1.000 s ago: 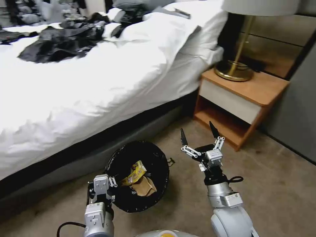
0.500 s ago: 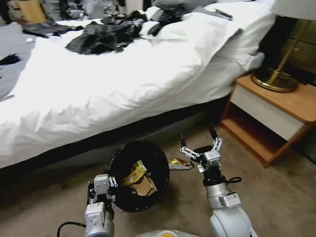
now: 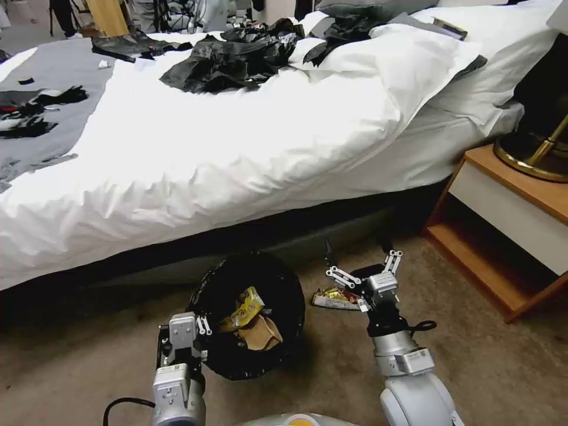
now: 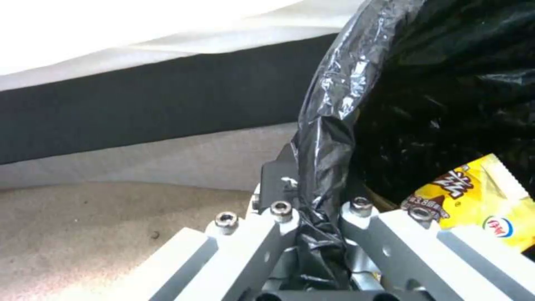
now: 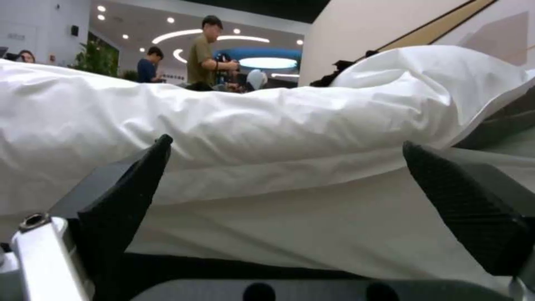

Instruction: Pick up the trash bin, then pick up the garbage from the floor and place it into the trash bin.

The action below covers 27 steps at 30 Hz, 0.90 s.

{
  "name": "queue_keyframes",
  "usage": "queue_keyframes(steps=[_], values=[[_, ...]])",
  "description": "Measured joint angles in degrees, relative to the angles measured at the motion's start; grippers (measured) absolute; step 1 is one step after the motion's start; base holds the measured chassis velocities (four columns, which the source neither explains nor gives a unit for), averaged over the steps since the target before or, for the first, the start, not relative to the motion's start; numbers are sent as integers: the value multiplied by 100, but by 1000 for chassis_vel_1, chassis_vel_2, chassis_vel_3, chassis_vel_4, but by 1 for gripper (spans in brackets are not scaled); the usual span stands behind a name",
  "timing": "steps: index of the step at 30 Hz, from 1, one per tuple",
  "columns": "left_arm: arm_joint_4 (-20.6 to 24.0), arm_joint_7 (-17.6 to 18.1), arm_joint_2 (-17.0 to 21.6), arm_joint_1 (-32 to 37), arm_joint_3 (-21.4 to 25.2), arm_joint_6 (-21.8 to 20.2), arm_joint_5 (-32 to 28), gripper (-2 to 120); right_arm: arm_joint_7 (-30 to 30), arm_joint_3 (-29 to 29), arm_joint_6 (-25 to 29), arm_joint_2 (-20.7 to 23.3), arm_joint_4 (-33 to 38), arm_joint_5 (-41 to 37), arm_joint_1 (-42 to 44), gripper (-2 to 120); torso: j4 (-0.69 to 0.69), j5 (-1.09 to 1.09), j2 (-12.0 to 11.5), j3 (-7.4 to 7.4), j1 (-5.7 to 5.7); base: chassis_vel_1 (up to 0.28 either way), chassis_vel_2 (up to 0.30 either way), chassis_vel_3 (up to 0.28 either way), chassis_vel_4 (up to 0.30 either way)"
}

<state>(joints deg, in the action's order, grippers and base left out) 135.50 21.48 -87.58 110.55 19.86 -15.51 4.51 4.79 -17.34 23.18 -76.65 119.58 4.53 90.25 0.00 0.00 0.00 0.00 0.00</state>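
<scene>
The left gripper [image 3: 201,327] holds the trash bin [image 3: 248,313] by its left rim, jaws clamped on the black liner. The right gripper [image 3: 359,260], jaws wide, hovers over a wrapper [image 3: 332,297] on the floor [image 3: 473,367], just right of the bin; it should descend straight, clear of the bed [image 3: 236,154] beyond and the nightstand [image 3: 509,225] at right

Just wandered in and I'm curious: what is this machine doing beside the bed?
It is tidying litter. Its left gripper is clamped on the rim of the trash bin, which holds a yellow wrapper and a brown paper bag. Its right gripper hangs open above another wrapper on the floor.
</scene>
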Motion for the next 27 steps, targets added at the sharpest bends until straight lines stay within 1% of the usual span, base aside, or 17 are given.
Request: queue_keyframes(steps=[3,5,6,8,10,11,13,14,16,18,19,20,22,23,25,27], values=[[3,0,3,7,1,2,0,0,-143,-76,1,75,-34,-125,-3,100,0,1,0,0,0,0,0,0,0],[14,0,7,18,6,6,0,0,-582,-326,65,219,-228,-270,-63,100,0,1,0,0,0,0,0,0,0],[14,0,7,18,6,6,0,0,-582,-326,65,219,-228,-270,-63,100,0,1,0,0,0,0,0,0,0],[16,1,6,21,7,10,2,0,-1002,-503,162,307,-427,-336,-129,100,1,0,0,0,0,0,0,0,0],[16,1,1,23,7,16,8,0,-1630,-691,288,444,-786,-485,-249,100,0,1,0,0,0,0,0,0,0],[16,1,1,23,7,16,8,0,-1630,-691,288,444,-786,-485,-249,100,0,1,0,0,0,0,0,0,0],[16,2,-3,23,8,18,17,0,-2026,-744,392,558,-1091,-578,-380,100,0,0,0,0,0,0,0,0,0],[16,2,-7,21,7,19,26,0,-2274,-731,445,638,-1332,-614,-503,100,0,1,0,0,0,0,0,0,0],[16,2,-9,21,7,19,28,0,-2343,-720,457,662,-1401,-623,-538,100,0,1,0,0,0,0,0,0,0],[17,2,-11,20,7,19,37,0,-2681,-603,493,800,-1799,-644,-749,100,0,1,0,0,0,0,0,0,0],[17,2,-11,20,7,19,37,0,-2681,-603,493,800,-1799,-644,-749,100,0,1,0,0,0,0,0,0,0],[23,2,-11,21,8,19,37,0,-2763,-549,495,848,-1956,-639,-825,100,1,1,0,0,0,0,0,0,0],[37,3,-7,23,27,19,38,0,-2951,-344,484,1017,-2497,-551,-1076,100,0,1,0,0,0,0,0,0,0],[37,3,-7,23,27,19,38,0,-2951,-344,484,1017,-2497,-551,-1076,100,0,1,0,0,0,0,0,0,0],[37,3,-5,12,29,12,47,0,-3071,-133,388,1185,-2917,-486,-1261,100,1,1,0,0,0,0,0,0,0],[37,3,-9,4,23,9,56,0,-3117,-76,344,1238,-3030,-475,-1315,100,0,0,0,0,0,0,0,0,0]])
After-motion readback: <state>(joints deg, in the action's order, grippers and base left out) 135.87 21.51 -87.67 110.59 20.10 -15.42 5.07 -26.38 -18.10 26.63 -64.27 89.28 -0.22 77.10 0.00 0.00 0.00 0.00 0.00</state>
